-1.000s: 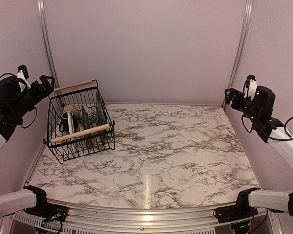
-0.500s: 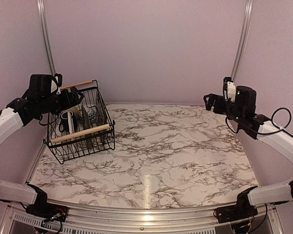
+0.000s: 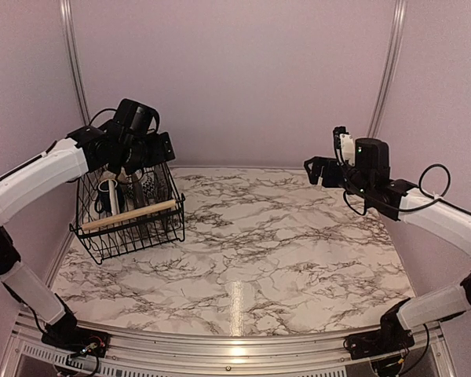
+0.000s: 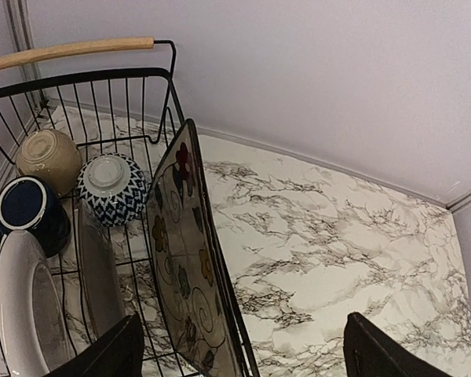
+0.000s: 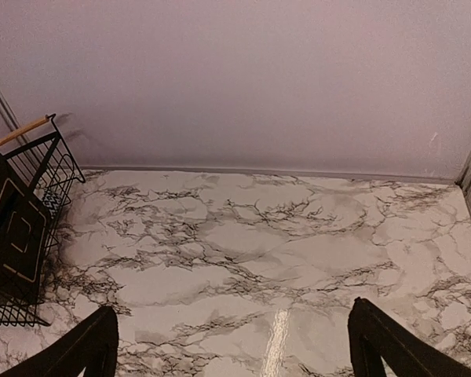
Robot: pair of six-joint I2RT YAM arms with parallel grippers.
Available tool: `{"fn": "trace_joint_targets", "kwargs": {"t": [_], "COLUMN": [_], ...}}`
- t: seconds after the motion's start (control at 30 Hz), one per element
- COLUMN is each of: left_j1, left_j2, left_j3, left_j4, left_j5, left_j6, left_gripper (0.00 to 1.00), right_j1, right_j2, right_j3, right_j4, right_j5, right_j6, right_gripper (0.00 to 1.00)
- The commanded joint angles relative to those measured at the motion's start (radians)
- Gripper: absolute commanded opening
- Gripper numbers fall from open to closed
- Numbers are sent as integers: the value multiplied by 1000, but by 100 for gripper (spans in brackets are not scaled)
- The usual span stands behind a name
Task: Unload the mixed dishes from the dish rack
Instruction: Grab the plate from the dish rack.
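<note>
The dish rack (image 3: 129, 206) is a black wire basket with wooden bar handles at the table's far left. In the left wrist view (image 4: 78, 77) it holds a cream bowl (image 4: 49, 155), a blue-and-white patterned bowl (image 4: 111, 188), a dark navy mug (image 4: 25, 212), a pale round plate (image 4: 23, 306) on edge and a square floral plate (image 4: 184, 259) leaning on the right side. My left gripper (image 3: 153, 149) (image 4: 247, 353) is open and empty, hovering above the rack's far right side. My right gripper (image 3: 318, 170) (image 5: 235, 345) is open and empty, high over the table's right side.
The marble table top (image 3: 282, 243) stretches from the rack to the right wall. Purple walls and metal corner posts (image 3: 386, 78) close in the back and sides. The rack also shows at the left edge of the right wrist view (image 5: 23, 228).
My left gripper swung from the left wall rightward to above the rack. My right gripper moved left, away from the right wall and out over the table. The rack and dishes have not moved.
</note>
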Motion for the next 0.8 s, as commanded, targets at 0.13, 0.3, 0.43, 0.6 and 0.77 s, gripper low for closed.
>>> {"fn": "trace_joint_targets", "kwargs": {"t": [0.13, 0.3, 0.43, 0.6, 0.77], "left_j1": [-80, -81, -80, -73, -61], "left_j2": [169, 267, 339, 419, 464], "left_j3": [153, 228, 288, 362, 379], "left_j4": [-169, -182, -197, -243, -250], "left_j5": [-383, -383, -413, -447, -460], "left_j6": [-185, -213, -215, -218, -207], "left_gripper": [90, 87, 74, 70, 64], "right_j1": [24, 24, 24, 23, 23], "right_j2": [6, 8, 4, -10, -28], "right_j3": [33, 30, 24, 6, -7], "right_j4": [-17, -14, -10, -2, -3], "right_j5": [15, 20, 17, 16, 24], "right_j6": [4, 1, 2, 6, 1], "right_gripper": [99, 99, 98, 98, 99]}}
